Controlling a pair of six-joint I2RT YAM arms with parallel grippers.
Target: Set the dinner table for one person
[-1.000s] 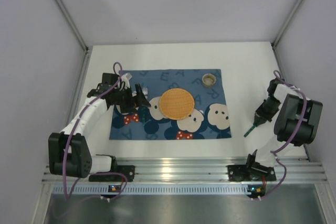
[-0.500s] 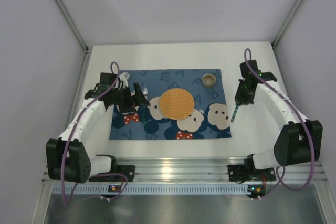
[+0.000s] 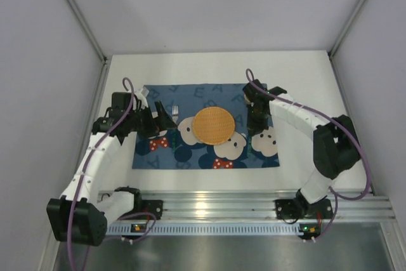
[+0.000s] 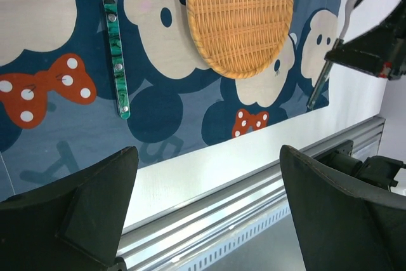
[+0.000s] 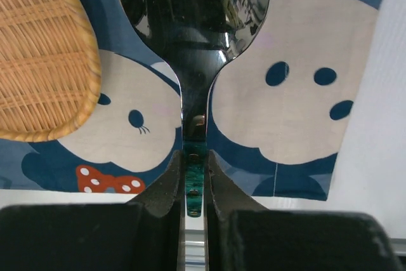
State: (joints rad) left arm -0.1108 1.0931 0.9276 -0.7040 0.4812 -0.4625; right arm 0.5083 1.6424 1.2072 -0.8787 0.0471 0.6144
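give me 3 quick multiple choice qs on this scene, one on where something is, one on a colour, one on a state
1. Where does the lying utensil rest?
A) on the mat, left of the woven plate
B) on top of the woven plate
C) off the mat

2. The handle of the spoon is:
A) red
B) green
C) yellow

3. The right fingers are:
A) wide open and empty
B) shut on the spoon
C) shut on the woven plate

Answers:
1 A, it lies flat on the blue cloth beside the plate.
2 B, green shows between the fingers.
3 B, both fingers pinch the handle.
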